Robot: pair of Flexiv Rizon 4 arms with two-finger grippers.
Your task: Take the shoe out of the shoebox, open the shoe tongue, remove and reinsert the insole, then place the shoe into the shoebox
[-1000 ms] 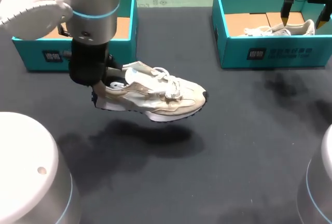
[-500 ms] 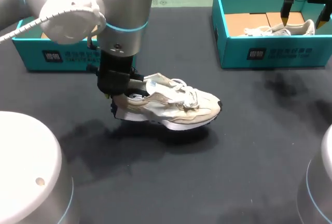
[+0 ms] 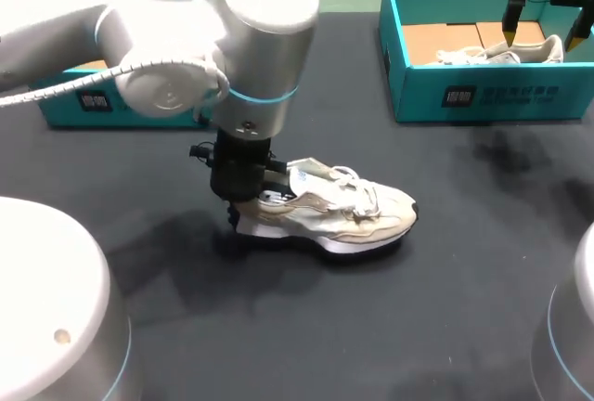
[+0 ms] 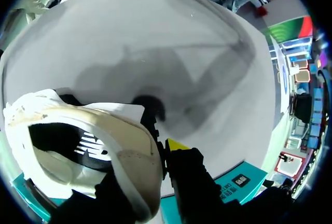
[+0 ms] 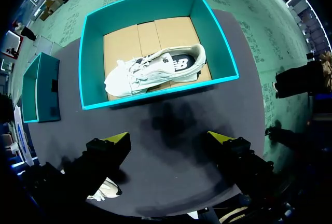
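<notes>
Extraction step closing: shoe (image 3: 339,213) is held just above mid-table (image 3: 464,262), being lowered. Left gripper (image 3: 249,200) is clamped on its heel collar. Right gripper (image 5: 167,138) hovers, fingers apart, over the far-right shoebox (image 3: 483,97). Next: release, then lift the tongue (image 3: 306,179).

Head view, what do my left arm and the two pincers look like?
The left arm is glossy silver-grey, built of rounded cylinders, with a thin light-blue ring at a joint, a pale cable alongside and a black wrist. Both the left pincer and right pincer are black with yellow tips.
</notes>
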